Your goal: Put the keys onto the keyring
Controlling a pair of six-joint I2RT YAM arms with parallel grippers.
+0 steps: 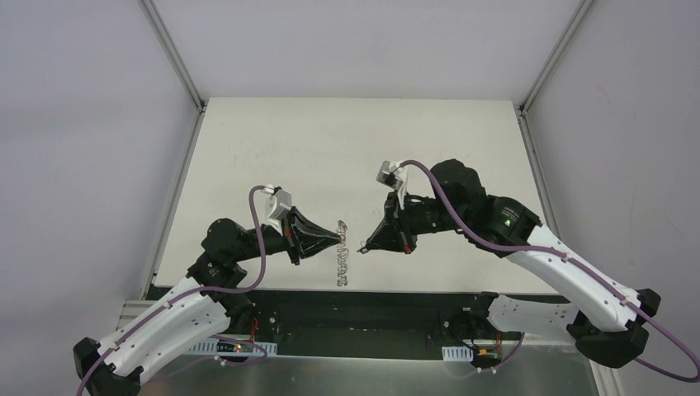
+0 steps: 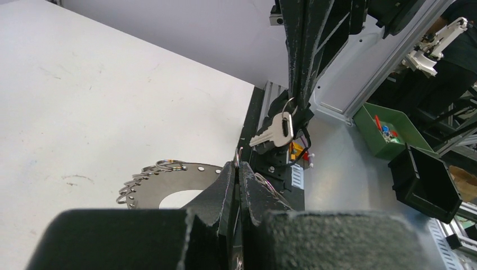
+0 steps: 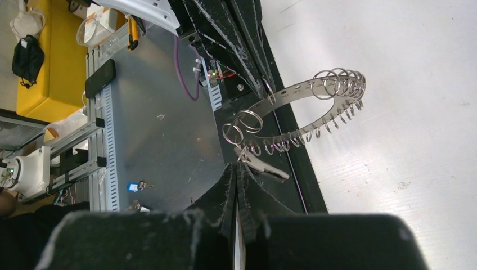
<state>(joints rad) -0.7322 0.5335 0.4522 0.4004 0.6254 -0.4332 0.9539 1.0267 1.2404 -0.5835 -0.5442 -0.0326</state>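
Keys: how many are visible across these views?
1. A silver key hangs from the shut right gripper, next to the keyring that the left gripper holds. More could be hidden behind the fingers.

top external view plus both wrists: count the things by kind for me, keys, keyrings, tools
key: 1
keyring: 1
tools: 2 (left tool, right tool)
total: 4

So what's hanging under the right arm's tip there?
A silver key dangles under the right end effector by a small loop. The loop's top disappears between the shut fingers, so the grip itself is hidden.
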